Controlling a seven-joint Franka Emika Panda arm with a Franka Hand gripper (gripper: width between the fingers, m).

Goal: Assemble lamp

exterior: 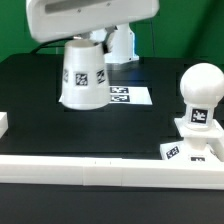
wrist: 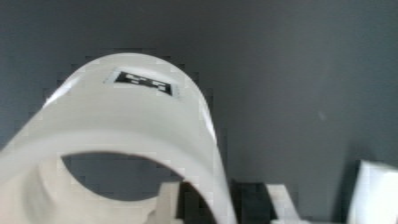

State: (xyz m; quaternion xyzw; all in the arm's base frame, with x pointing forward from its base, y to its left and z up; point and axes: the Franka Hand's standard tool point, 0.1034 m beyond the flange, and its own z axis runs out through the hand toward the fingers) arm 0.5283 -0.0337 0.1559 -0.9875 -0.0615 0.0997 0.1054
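The white tapered shade [exterior: 84, 75] hangs wide end down over the black table, a tag on its side. My gripper [exterior: 86, 42] reaches down from the white hand above and is shut on the shade's narrow top. In the wrist view the shade [wrist: 134, 120] fills the left half of the picture, and the gripper [wrist: 222, 205] holds its wall between the fingers. The shade is clear of the table. The rounded bulb [exterior: 203, 90] stands upright on the flat square base [exterior: 195, 148] at the exterior view's right, apart from the shade.
The marker board [exterior: 130, 96] lies flat just to the exterior view's right of the shade. A low white wall [exterior: 90, 170] runs along the front edge. A small white block [exterior: 3, 122] sits at the exterior view's left edge.
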